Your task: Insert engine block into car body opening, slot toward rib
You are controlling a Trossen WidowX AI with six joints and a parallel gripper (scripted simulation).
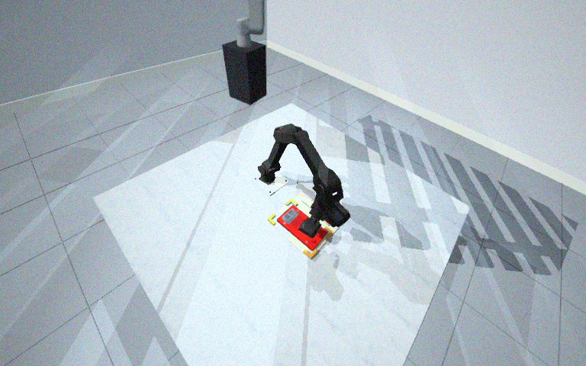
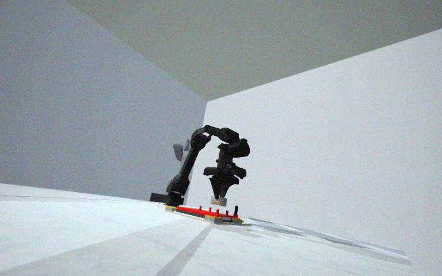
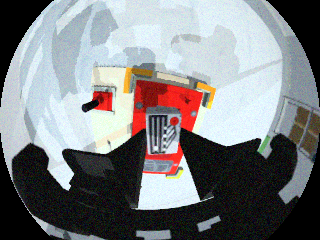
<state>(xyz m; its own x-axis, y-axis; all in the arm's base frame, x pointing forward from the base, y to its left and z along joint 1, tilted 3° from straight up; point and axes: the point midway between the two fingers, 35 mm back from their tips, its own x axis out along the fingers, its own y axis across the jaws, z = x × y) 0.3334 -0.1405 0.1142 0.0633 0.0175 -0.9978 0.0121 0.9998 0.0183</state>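
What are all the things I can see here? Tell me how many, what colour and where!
Engine block: one, grey, held in the hand just above the car body, not yet in.
Car body: one, red, lying flat on a pale board.
Board: one, cream with yellow and orange corner marks, on the white mat.
Mat: one, white, on the grey tiled floor.
Peg: one, black, upright beside the car body's long side.
Pedestal: one, black, by the wall, with a grey robot arm on top.
Arm: one more, black, arching over the mat.
Hand: one, black, shut on the engine block.
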